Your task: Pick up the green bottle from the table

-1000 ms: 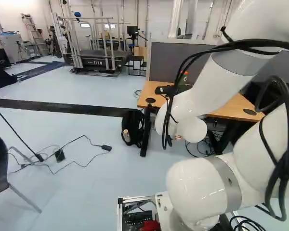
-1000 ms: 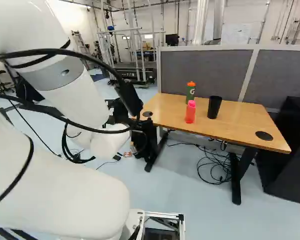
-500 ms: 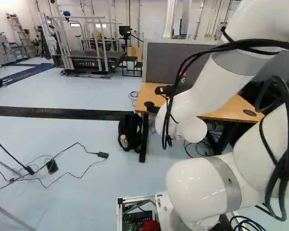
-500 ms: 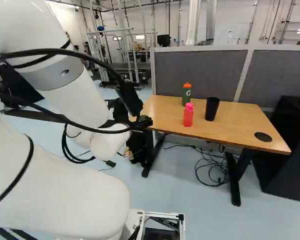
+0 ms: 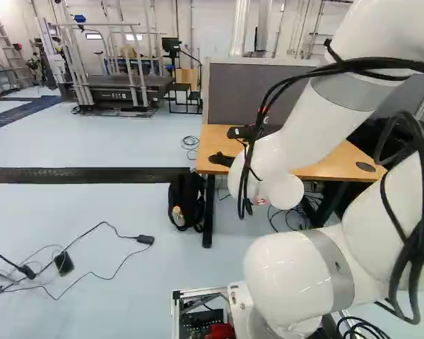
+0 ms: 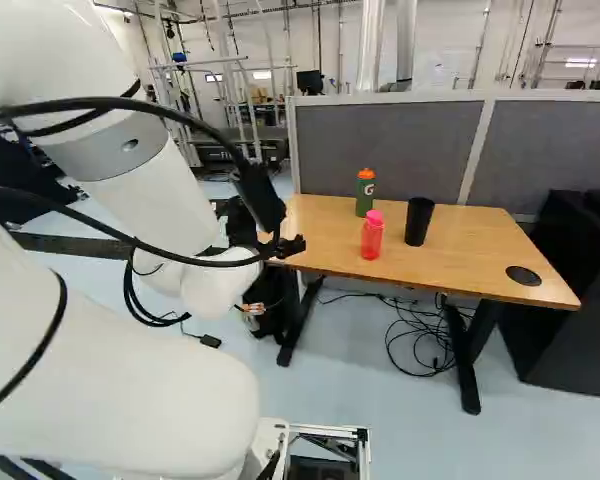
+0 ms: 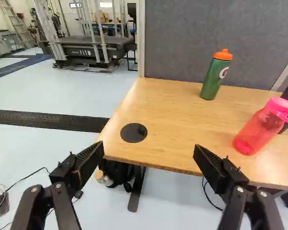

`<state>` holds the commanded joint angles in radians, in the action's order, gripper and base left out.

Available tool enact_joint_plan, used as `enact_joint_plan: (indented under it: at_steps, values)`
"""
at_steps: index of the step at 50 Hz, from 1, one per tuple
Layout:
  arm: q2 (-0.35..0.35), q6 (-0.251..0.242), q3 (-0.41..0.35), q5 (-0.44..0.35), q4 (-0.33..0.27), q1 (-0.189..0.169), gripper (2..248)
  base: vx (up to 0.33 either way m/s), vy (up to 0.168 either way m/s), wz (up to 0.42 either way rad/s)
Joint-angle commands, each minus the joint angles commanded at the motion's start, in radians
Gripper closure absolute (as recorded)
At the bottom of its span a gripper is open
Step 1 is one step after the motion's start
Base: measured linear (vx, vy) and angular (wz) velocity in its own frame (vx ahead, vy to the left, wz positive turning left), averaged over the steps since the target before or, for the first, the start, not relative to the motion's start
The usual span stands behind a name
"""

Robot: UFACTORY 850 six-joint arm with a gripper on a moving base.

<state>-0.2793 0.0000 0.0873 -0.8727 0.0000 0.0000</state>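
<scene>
One green bottle [image 7: 211, 80] | upright on table [image 7: 173, 124] | ahead of open gripper [image 5: 220, 145]

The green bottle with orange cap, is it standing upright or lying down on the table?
Upright: the green bottle stands on its base, orange cap on top.

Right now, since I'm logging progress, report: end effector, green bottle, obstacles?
End effector open, empty. Green bottle upright on table, ungrasped. Pink bottle stands nearer, possibly in the way.

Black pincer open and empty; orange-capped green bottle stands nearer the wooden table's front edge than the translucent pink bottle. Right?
No: wrist view shows the green bottle farther from the table's front edge than the pink bottle. Pincer open and empty: correct.
</scene>
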Motion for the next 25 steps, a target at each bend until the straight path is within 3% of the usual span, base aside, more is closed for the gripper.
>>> enact_joint_plan:
  at_steps: [25]
  values:
    - [0.0,0.0,0.0,0.0,0.0,0.0,3,0.111,0.025,-0.158]
